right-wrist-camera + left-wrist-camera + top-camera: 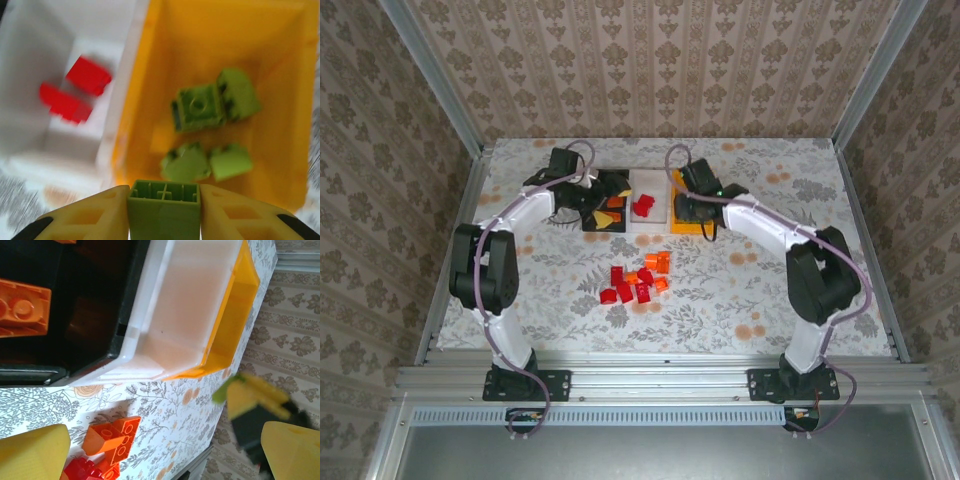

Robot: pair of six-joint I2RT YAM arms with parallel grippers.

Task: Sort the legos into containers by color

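Observation:
My right gripper [164, 220] is shut on a light green brick [164, 207] and hangs over the orange-yellow bin [150, 60], where several green bricks [200, 107] lie. Two red bricks [75, 92] sit in the white bin [30, 60] beside it. My left gripper [165, 455] stands open with nothing between its fingers [30, 455], at the front of the black bin [95, 300], which holds an orange brick [22, 310]. From above, the left gripper [603, 212] and right gripper [692, 205] are both at the row of bins.
Loose red bricks [620, 285] and orange bricks [657, 262] lie in a pile on the flowered tablecloth in front of the bins. Orange bricks [112, 437] of this pile lie away from my left gripper. Metal frame rails border the table.

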